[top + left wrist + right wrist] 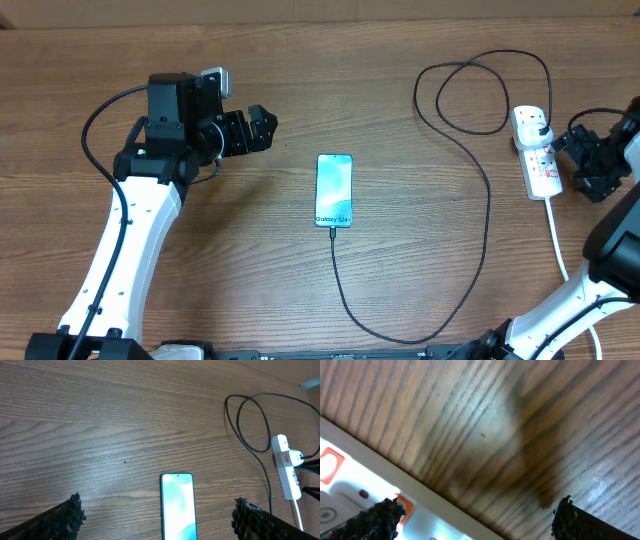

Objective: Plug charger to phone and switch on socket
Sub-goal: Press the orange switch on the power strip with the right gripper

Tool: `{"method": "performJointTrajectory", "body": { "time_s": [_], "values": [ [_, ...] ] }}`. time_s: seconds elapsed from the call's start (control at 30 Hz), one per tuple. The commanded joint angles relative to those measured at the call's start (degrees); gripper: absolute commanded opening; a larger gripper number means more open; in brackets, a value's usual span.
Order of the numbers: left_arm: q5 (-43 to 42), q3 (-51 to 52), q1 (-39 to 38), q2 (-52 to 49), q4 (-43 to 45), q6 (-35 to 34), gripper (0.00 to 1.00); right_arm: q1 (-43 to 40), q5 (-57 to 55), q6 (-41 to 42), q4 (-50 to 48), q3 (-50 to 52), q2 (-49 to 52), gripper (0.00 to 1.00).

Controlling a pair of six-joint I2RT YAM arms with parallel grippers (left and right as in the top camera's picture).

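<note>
The right tool (578,160) hangs with its fingers spread wide and nothing between them, just beside the power strip (537,150), on the strip's outer side. That placing suits the switching step. In the right wrist view the strip's red-orange switches (330,465) sit at the left edge, close to the near finger (380,517), so a short sideways move should bring a fingertip onto one. I cannot tell whether any switch is already pressed.

The white plug (538,124) sits in the far end of the strip. From it the cable (487,210) runs in a loose loop across the bench (400,60), then down and round to the bottom edge of the phone (334,190). Its tip looks seated there, but that is a judgement, as the joint is too small to see. The phone lies flat, screen up, in the middle of the bench.

The left tool (266,126) is likewise wide apart and empty. It is well clear to the phone's left, probably parked there so it does not disturb the cable.
</note>
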State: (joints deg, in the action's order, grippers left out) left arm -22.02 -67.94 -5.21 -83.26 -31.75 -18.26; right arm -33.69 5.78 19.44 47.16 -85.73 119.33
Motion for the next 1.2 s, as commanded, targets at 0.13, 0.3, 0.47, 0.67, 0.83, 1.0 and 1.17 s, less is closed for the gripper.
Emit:
{"method": "performJointTrajectory", "body": {
  "time_s": [0.13, 0.3, 0.47, 0.67, 0.83, 1.0, 1.17],
  "values": [
    [0.2, -0.4, 0.3, 0.4, 0.1, -0.1, 1.0, 0.3, 0.5, 0.0, -1.5, 0.3, 0.3, 1.0],
    [0.2, -0.4, 0.3, 0.4, 0.1, -0.2, 1.0, 0.3, 1.7, 0.0, -0.5, 0.3, 0.3, 1.0],
    [0.2, -0.4, 0.3, 0.4, 0.1, -0.2, 1.0, 0.7, 2.0, 0.0, 1.2, 0.3, 0.3, 1.0],
    [0.2, -0.4, 0.3, 0.4, 0.1, -0.2, 1.0, 1.8, 1.6, 0.0, 0.1, 0.3, 0.3, 1.0],
    [0.2, -0.4, 0.3, 0.4, 0.1, -0.1, 1.0, 1.9, -0.7, 0.0, -1.0, 0.3, 0.3, 1.0],
    [0.2, -0.4, 0.3, 0.4, 0.1, -0.2, 1.0, 1.9, -1.4, 0.0, -1.6, 0.3, 0.3, 1.0],
    [0.2, -0.4, 0.3, 0.4, 0.1, -0.1, 1.0, 1.9, -1.4, 0.1, -0.7, 0.3, 0.3, 1.0]
  ]
}}
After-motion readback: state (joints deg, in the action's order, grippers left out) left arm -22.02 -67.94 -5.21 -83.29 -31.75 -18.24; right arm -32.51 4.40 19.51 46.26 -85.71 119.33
